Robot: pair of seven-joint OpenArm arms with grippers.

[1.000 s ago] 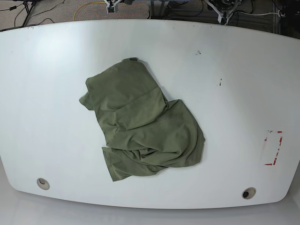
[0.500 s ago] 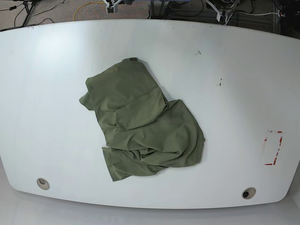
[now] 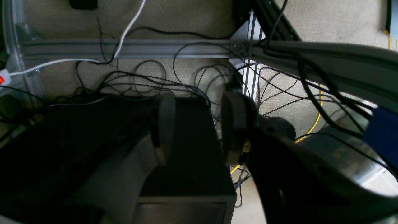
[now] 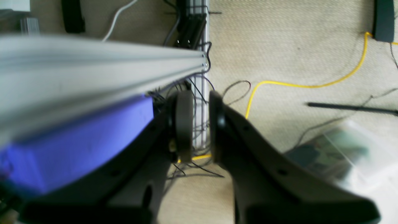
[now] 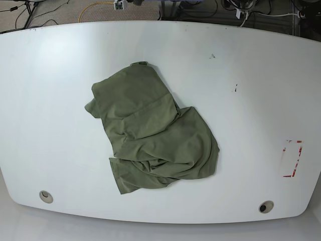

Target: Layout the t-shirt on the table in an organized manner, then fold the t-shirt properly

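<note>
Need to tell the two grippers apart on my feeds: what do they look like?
Much alike: the left gripper and right gripper both have dark, blurred fingers with small yellowish patches. In the overhead view, only pale tips show at the top edge; no markings are readable.

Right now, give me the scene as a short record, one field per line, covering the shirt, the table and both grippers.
garment: olive-green short t-shirt of soft fabric
garment state: crumpled, partly folded over itself, not yet laid flat
surface: large white glossy tabletop with rounded corners
surface marks: broken red tape rectangle, small dark specks
left gripper: open, nothing between its fingers
right gripper: open slightly, nothing between its fingers
contact: neither gripper touches the garment
</note>
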